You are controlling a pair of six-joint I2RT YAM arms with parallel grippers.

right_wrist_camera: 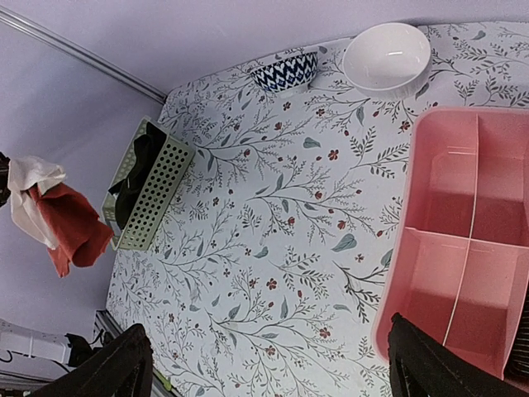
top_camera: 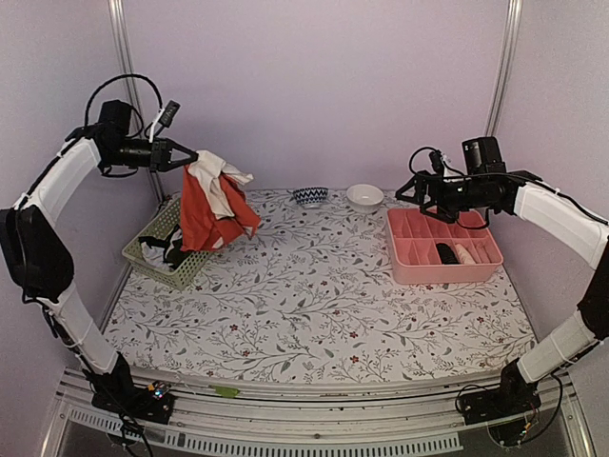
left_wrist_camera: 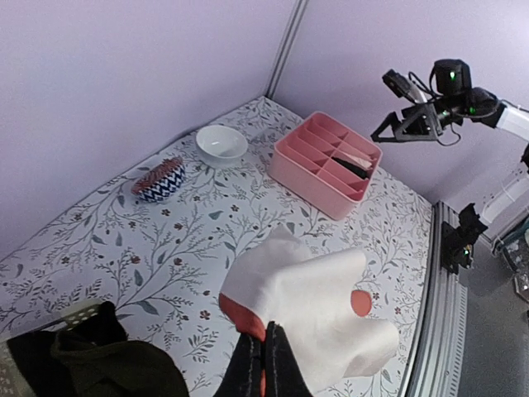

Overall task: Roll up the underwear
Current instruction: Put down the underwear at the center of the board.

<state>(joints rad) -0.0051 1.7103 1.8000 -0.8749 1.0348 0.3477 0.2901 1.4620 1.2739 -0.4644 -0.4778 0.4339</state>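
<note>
My left gripper [top_camera: 193, 158] is shut on the red-orange underwear [top_camera: 205, 211] with its cream-white part, and holds it hanging in the air above the green basket [top_camera: 165, 251]. In the left wrist view the shut gripper [left_wrist_camera: 266, 339] pinches the cream-white cloth [left_wrist_camera: 314, 299] with red-orange beneath. The garment also shows in the right wrist view [right_wrist_camera: 64, 223]. The black underwear [top_camera: 164, 247] lies in the basket; it also shows in the left wrist view [left_wrist_camera: 91, 360]. My right gripper [top_camera: 406, 191] is open and empty, raised above the table beside the pink tray [top_camera: 411, 259]; its fingers [right_wrist_camera: 124, 368] stand wide apart.
The pink divided tray [right_wrist_camera: 496, 289] at right holds a black roll [top_camera: 445, 253] and a pale roll [top_camera: 464, 254]. A white bowl [top_camera: 364, 197] and a blue patterned bowl [top_camera: 310, 196] stand at the back edge. The floral table [top_camera: 314, 295] spreads between basket and tray.
</note>
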